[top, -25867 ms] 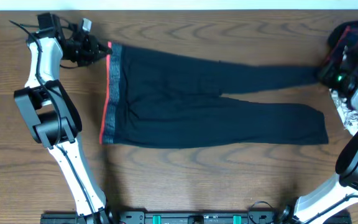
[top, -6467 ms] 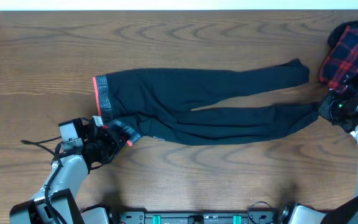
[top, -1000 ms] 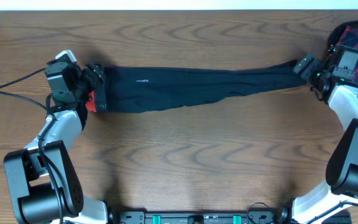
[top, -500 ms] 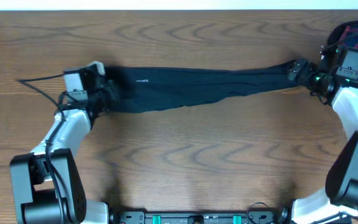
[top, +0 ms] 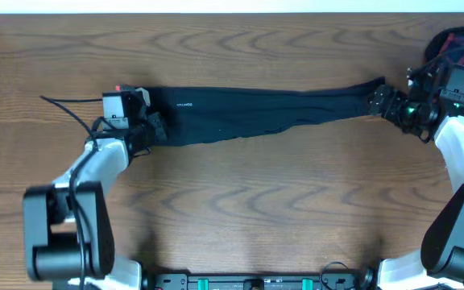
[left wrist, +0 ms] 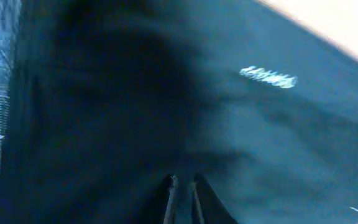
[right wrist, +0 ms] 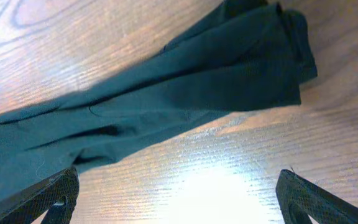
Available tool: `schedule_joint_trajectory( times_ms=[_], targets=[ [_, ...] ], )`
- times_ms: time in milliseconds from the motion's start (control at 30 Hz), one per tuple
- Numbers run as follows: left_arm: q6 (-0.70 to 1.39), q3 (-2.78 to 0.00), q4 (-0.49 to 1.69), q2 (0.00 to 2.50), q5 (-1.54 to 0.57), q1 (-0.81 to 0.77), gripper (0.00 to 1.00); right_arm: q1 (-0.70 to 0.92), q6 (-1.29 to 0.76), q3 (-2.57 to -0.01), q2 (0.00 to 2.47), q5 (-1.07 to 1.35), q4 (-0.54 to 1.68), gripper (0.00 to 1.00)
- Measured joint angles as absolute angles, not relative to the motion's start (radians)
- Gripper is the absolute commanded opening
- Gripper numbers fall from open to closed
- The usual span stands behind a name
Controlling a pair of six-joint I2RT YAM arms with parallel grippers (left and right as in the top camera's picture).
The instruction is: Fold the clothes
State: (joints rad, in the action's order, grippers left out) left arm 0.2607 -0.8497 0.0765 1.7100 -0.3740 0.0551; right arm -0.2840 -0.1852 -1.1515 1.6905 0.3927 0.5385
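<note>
Black trousers (top: 264, 113) stretched in a long strip across the far side of the table (top: 256, 209), left claw (left wrist: 182, 199) nearly shut and empty just over the waist, right claw (right wrist: 174, 186) spread empty by the cuffs; a one-sided pull could slip or skew them.

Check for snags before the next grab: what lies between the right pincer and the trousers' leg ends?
Nothing. In the right wrist view only bare table separates the open right pincer from the trousers; the overhead view shows no object there either.

Wooden table (top: 232, 217): black trousers (top: 256, 117), perhaps plaid garment (top: 461, 44)
</note>
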Motion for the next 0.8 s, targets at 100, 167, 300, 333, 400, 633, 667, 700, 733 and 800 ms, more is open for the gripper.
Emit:
schedule_joint_trajectory(
  times_ms=[100,167,300,333,400,633,667,700,733,800],
  targets=[
    [0.262,-0.851,0.104,1.774,-0.369,0.055,0.11,-0.284,-0.182,-1.151,1.691,0.394,0.562,0.99],
    [0.259,-0.871,0.162,1.778,-0.378,0.057,0.10,-0.284,-0.181,-1.151,1.691,0.394,0.572,0.99],
    [0.257,-0.904,0.329,1.777,-0.394,0.058,0.06,-0.284,-0.177,-1.151,1.691,0.394,0.587,0.99],
    [0.256,-0.910,0.371,1.775,-0.398,0.059,0.06,-0.284,-0.177,-1.151,1.691,0.394,0.588,0.99],
    [0.257,-0.915,0.459,1.771,-0.413,0.065,0.06,-0.284,-0.175,-1.151,1.691,0.394,0.594,0.99],
    [0.253,-0.918,0.661,1.769,-0.431,0.125,0.06,-0.284,-0.174,-1.152,1.691,0.391,0.646,0.99],
    [0.253,-0.917,0.677,1.769,-0.431,0.140,0.06,-0.284,-0.172,-1.152,1.691,0.389,0.655,0.99],
    [0.253,-0.916,0.685,1.769,-0.431,0.154,0.06,-0.284,-0.170,-1.152,1.691,0.388,0.662,0.99],
    [0.253,-0.914,0.688,1.769,-0.434,0.171,0.06,-0.284,-0.164,-1.152,1.691,0.387,0.667,0.99],
    [0.253,-0.910,0.683,1.769,-0.444,0.200,0.06,-0.284,-0.147,-1.152,1.691,0.386,0.669,0.99]
  ],
)
